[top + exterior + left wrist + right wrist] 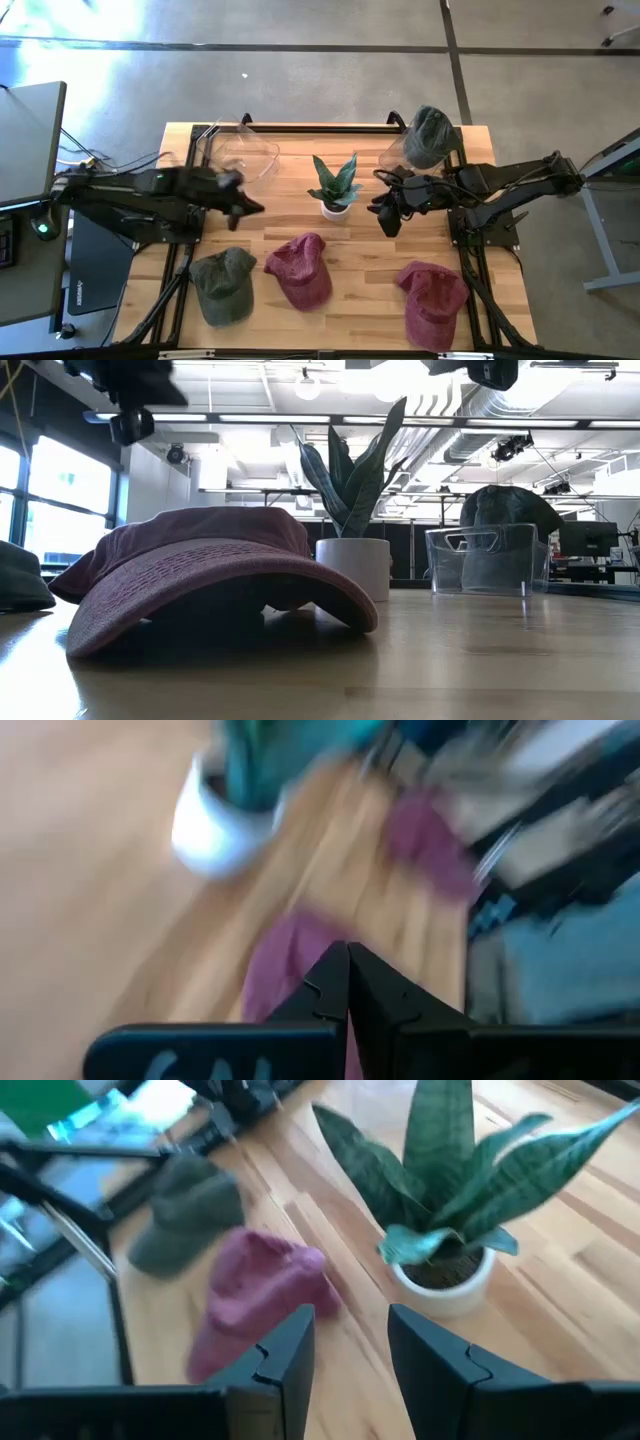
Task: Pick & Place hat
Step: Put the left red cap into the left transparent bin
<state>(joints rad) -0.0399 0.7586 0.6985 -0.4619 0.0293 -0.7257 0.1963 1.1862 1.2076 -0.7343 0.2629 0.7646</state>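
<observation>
— Seen past the left gripper (348, 982)?
— Wooden table (90, 870), blurred. White pot (215, 825) with green leaves above.
— Fingers?
— Pressed together, tips meeting, nothing between.
— Hats?
— Maroon hat (280, 960) just beyond the fingertips, partly hidden by them. Second maroon hat (425, 835) farther off.
— Beyond that?
— Dark frame (560, 850) at the table's edge, grey floor (560, 965) beside. Too smeared for more.

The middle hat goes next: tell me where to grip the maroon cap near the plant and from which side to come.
Grip the maroon cap at the bunched top of its crown, coming straight down from above. The crown humps up as soft fabric, probably easy to pinch, while the brim lies low against the table. The right gripper, partly open and empty, hovers beside the plant, probably nearest.
</observation>
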